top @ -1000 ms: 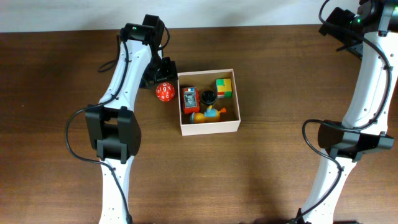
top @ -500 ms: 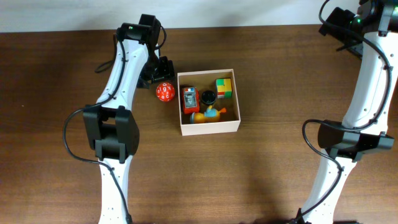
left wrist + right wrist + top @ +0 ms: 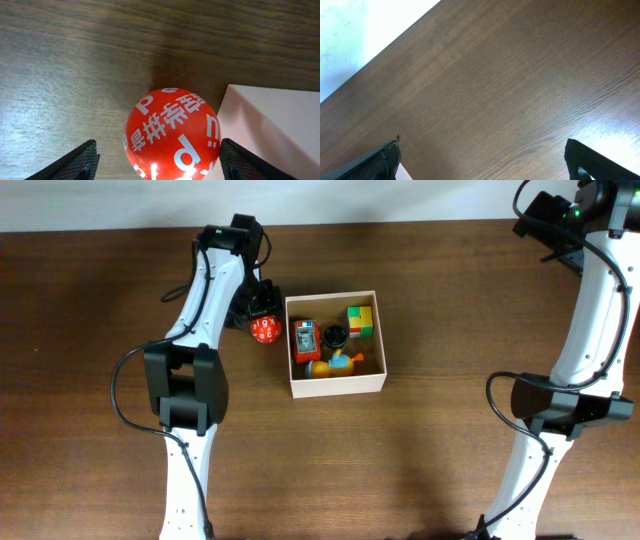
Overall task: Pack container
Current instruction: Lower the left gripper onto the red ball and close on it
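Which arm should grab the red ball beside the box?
Left: the open left gripper straddles the red ball beside the container, while the right gripper hovers far away over bare table.

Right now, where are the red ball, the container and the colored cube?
red ball (image 3: 172,132): left wrist view, centre of its printed surface.
container (image 3: 340,385): overhead view, its white near wall.
colored cube (image 3: 360,321): overhead view, its top face, inside the box.
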